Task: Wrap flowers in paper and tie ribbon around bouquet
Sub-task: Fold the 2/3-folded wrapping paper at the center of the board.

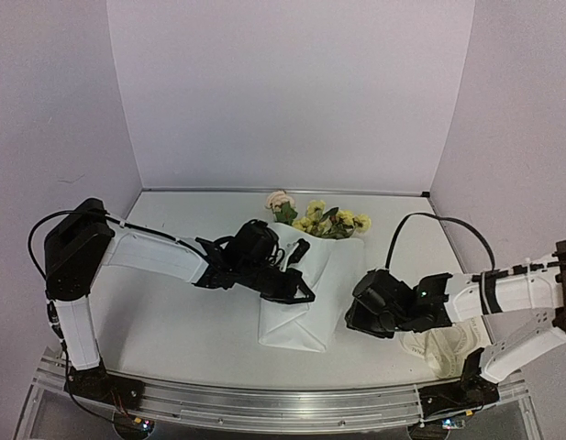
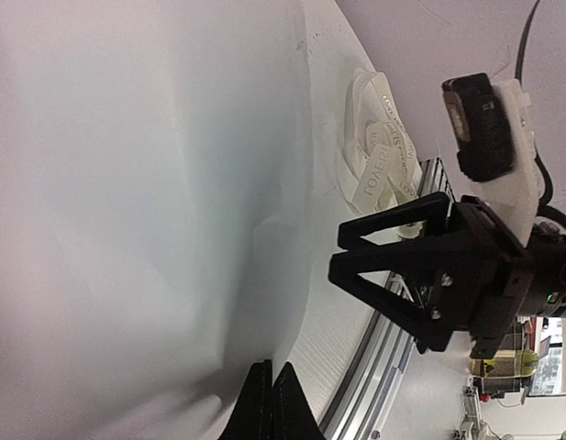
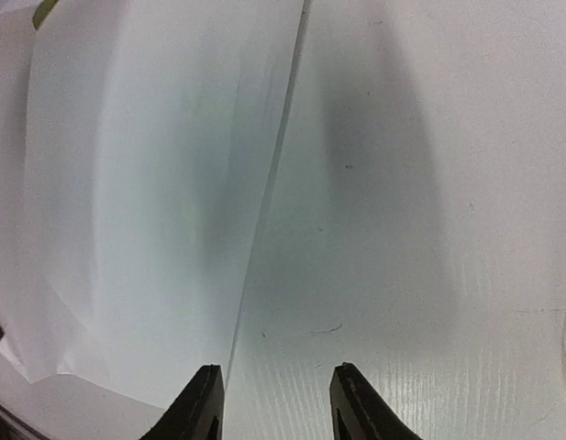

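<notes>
Left arm (image 1: 154, 249): white shell links, black joint housings, big black boxy shoulder block, thin cable loop (image 1: 31, 246) off it. Right arm (image 1: 507, 291): same white-and-black build, black arching cable (image 1: 448, 220), small green light (image 1: 420, 295) at wrist. Right gripper (image 2: 338, 257): matte black, open triangular-frame fingers, silver screws (image 2: 438, 275) on body, white camera mount (image 2: 519, 105) with black module (image 2: 475, 128). Left gripper (image 2: 271, 403): black pointed fingers.

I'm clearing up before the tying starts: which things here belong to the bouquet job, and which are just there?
Belong to the job:
flowers
white paper
printed ribbon

Just there:
aluminium rail
black cable
</notes>
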Controlling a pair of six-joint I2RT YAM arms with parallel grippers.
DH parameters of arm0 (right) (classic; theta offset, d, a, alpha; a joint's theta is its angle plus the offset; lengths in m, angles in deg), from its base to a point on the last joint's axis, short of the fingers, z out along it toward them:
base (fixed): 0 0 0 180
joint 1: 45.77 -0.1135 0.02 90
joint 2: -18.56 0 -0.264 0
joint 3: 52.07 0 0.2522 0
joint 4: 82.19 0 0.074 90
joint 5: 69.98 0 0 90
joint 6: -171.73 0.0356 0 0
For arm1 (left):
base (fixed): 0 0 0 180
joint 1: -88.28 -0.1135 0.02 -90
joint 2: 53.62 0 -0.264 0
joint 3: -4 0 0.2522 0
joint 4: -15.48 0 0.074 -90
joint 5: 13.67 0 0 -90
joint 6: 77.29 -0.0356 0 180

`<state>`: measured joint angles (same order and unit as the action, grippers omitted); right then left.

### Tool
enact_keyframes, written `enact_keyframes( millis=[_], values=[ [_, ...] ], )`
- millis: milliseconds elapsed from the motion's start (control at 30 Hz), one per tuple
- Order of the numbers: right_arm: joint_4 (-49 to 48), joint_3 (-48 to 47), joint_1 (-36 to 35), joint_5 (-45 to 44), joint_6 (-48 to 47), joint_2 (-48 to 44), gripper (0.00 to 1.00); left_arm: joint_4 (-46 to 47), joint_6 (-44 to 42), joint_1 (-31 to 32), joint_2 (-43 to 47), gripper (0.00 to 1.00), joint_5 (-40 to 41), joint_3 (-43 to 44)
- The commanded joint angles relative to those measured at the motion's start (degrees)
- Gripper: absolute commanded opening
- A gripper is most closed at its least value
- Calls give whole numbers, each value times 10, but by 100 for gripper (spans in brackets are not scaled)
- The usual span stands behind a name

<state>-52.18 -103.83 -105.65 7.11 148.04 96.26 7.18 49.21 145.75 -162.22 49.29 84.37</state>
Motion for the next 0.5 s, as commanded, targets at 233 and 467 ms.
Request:
enact_keyframes(
  millis=[233, 467],
  values=[
    [-130, 6, 85, 68, -59, -76, 72, -20, -23, 6, -38, 0, -30, 61],
    [-176, -50, 119, 151, -79, -1, 73, -30, -30, 10, -49, 0, -34, 72]
  ],
)
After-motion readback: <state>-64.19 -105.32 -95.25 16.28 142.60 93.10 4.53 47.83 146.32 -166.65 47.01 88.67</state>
